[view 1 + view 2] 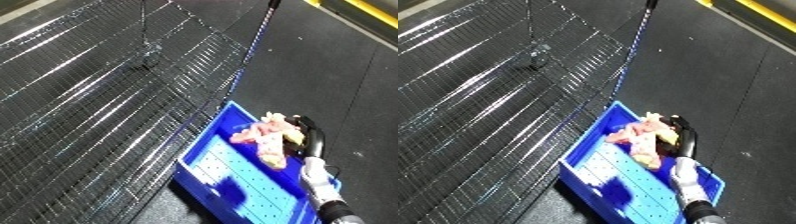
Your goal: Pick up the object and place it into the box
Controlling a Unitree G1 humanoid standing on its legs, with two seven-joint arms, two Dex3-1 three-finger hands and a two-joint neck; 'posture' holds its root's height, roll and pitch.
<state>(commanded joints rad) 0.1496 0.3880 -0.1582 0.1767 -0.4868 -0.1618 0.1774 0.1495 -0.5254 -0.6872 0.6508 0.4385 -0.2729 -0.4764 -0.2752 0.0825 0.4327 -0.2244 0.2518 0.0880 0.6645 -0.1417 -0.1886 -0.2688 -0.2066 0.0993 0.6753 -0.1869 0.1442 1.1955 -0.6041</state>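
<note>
Forearm first, nearest to us: the white and silver right arm comes up from the bottom right corner, and the black right hand (311, 139) is reaching in over the far right corner of the blue bin (206, 162). Its fingers are curled round the object (269, 136), a pale pink and yellow crumpled thing, soft-looking, maybe a cloth or a plush, I can't say which. And look where it sits: already inside the bin walls, hanging low over the perforated floor at the far end, though whether its lower tip touches the floor I can't tell. So this looks like the release step, nearly home! To do it well, I'd say let the fingers uncurl right where they are, with the object well inside the rim, then lift the hand straight up and away so nothing soft snags and gets dragged back over the wall. The bin's near end has plenty of bare floor, so there's no need to push in deeper. No sign of the left hand in either view. Beyond the bin, to the left, lies a big wire mesh rack (98, 100), flat and glinting, its edge just beside the bin wall; worth keeping the wrist off that. Farther out it's dark floor, with a yellow line (373, 12) in the top right corner.
</note>
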